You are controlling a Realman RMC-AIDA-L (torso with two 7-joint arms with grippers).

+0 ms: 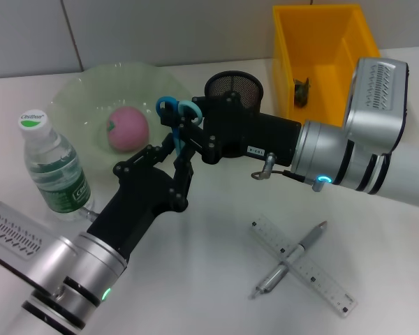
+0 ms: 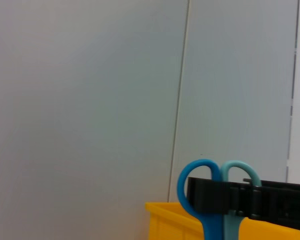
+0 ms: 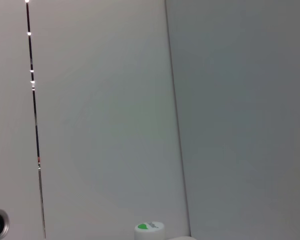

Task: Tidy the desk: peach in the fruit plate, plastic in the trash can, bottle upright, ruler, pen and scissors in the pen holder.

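Both grippers meet at the scissors (image 1: 176,115): the left gripper (image 1: 173,150) pinches the blades from below, while the right gripper (image 1: 195,125) clamps just under the blue handles, left of the pen holder (image 1: 234,87). Ruler (image 1: 304,265) and pen (image 1: 290,259) lie crossed, near right.

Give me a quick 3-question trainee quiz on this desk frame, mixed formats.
1. True or false: the peach lies in the fruit plate.
2. Which two items lie crossed on the desk? A) ruler and pen B) water bottle and a cup C) a stapler and tape
3. Fill in: the scissors, handles up, are gripped by both the left pincer and the right pincer, near the mesh ____.

Key: 1 true; 2 A; 3 pen holder
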